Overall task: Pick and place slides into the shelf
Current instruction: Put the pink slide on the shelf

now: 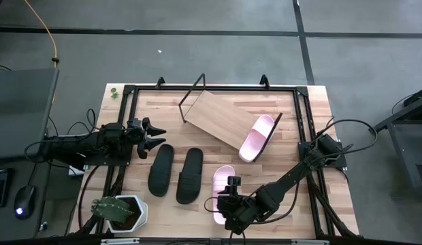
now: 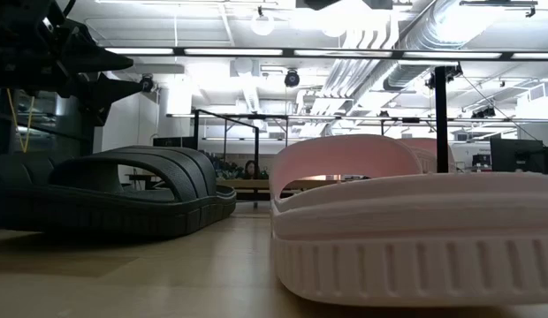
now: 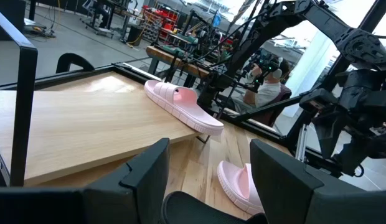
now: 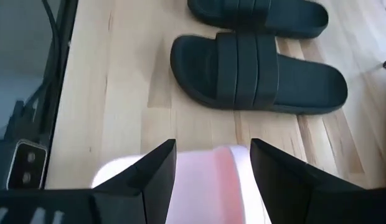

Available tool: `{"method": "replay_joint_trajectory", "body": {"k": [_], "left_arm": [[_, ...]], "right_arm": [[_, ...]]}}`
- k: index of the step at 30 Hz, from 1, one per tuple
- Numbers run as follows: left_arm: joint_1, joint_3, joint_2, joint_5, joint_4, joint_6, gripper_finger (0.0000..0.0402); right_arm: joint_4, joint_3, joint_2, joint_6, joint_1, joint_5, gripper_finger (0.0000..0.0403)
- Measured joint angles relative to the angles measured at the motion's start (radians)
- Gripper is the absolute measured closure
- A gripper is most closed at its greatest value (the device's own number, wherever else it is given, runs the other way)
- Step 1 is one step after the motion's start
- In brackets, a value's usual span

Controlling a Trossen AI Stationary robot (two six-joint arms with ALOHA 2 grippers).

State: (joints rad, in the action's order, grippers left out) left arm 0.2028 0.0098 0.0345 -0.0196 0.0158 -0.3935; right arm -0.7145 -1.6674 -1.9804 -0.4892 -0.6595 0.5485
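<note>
No writing can be read. The right gripper [image 1: 231, 202], low in the middle, has its jaws spread over a pink slide [image 1: 222, 186], holding nothing. The left gripper [image 1: 155, 136], at the left, is part open too. Two black slides [image 1: 175, 171] lie on the worktop [image 1: 293, 122]. Another pink slide [image 1: 256, 137] sits on the shelf [image 1: 218, 116].
</note>
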Motion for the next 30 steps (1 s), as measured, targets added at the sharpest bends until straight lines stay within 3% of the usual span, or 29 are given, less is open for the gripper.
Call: {"method": "replay_joint_trajectory", "body": {"k": [6,12,17,21,30], "left_arm": [[0.000,0.000,0.000,0.000,0.000,0.000,0.0197],[0.000,0.000,0.000,-0.003,0.001,0.000,0.0197],[0.000,0.000,0.003,0.001,0.000,0.000,0.0197],[0.000,0.000,0.003,0.001,0.001,0.000,0.0197],[0.000,0.000,0.002,0.001,0.001,0.004,0.0197]], "right_arm": [[-0.115,-0.251,-0.133,0.067,-0.012,0.014,0.0206],[-0.503,-0.689,-0.378,0.047,-0.016,0.099,0.0206],[-0.513,-0.556,-0.337,-0.022,-0.017,0.085,0.0206],[-0.590,-0.567,-0.327,-0.117,-0.013,0.086,0.0206],[-0.613,-0.569,-0.331,-0.132,-0.039,0.095,0.0206]]}}
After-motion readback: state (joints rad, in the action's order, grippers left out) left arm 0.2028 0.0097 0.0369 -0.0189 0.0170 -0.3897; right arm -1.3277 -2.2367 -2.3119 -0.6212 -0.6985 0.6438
